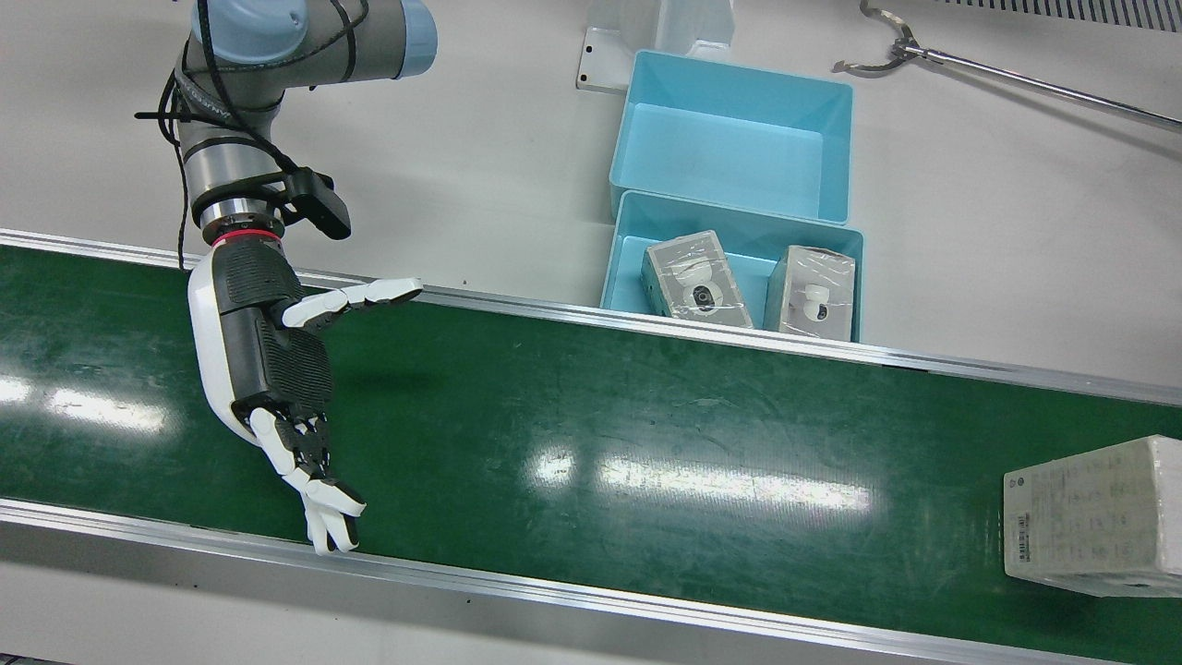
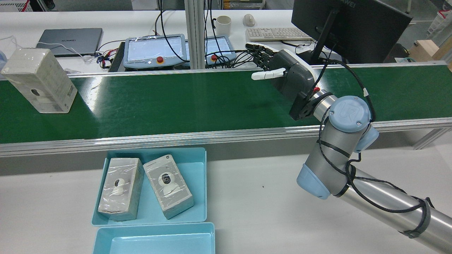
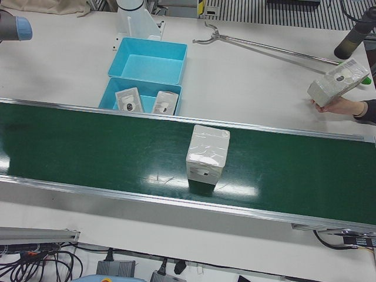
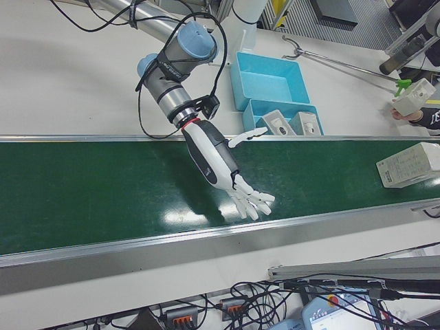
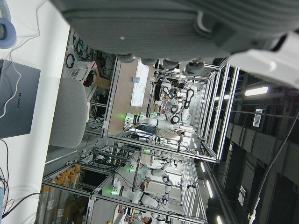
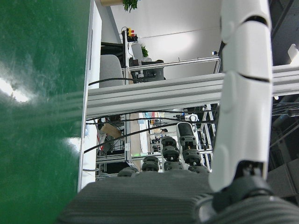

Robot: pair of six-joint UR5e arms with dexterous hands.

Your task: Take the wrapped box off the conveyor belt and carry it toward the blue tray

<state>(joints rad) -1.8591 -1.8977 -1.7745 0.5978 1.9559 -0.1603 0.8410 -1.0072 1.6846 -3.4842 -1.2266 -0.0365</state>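
Note:
The wrapped box [image 1: 1094, 517] stands on the green conveyor belt [image 1: 646, 406], at the right edge of the front view and far left in the rear view [image 2: 39, 81]. It also shows in the left-front view [image 3: 207, 154]. My right hand [image 1: 277, 369] hovers open and empty over the belt, fingers spread, far from the box; the rear view shows it too [image 2: 286, 76]. The blue tray [image 1: 739, 214] beside the belt holds two wrapped boxes. My left hand [image 5: 163, 28] shows only in its own view, holding nothing.
A second, empty blue tray [image 1: 729, 139] sits behind the first. A metal hook rod [image 1: 1016, 83] lies on the white table. A person's hand holds another wrapped box [image 3: 338, 88] beyond the belt. Teach pendants [image 2: 155, 51] and a monitor stand past the belt's far edge.

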